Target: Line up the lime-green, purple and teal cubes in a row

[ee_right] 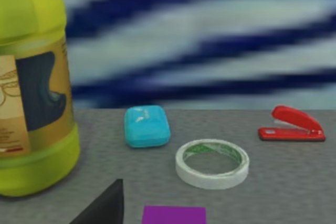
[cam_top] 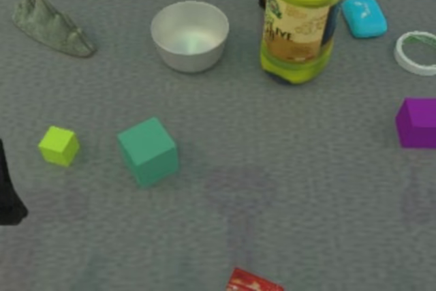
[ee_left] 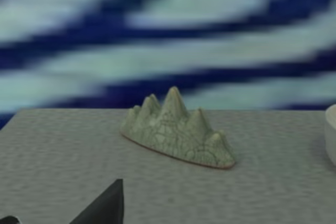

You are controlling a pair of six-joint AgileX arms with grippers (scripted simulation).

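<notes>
Lime cube (cam_top: 58,145) sits near the table's left edge, resting flat on the grey table (cam_top: 286,189). Teal cube (cam_top: 148,150) stands just right of it, apart, turned slightly askew. Purple cube (cam_top: 417,122) lies well away at the right edge, partly cut off by the frame; its top face also shows in the right wrist view (ee_right: 174,214). The three are not in a row.

Left gripper (cam_top: 8,189) appears only as a dark shape at the left edge, near the lime cube without touching it; cannot tell how its claw is set. Right gripper is outside the top view; only a dark finger (ee_right: 102,207) shows in its wrist view, so its claw state cannot be told either.

Along the far side: stone ornament (cam_top: 51,26), white bowl (cam_top: 190,35), oil bottle (cam_top: 303,18), blue bar (cam_top: 364,16), tape roll (cam_top: 417,52). A red stapler (ee_right: 291,125) lies beyond the tape. A red item (cam_top: 253,281) sits at the near edge
</notes>
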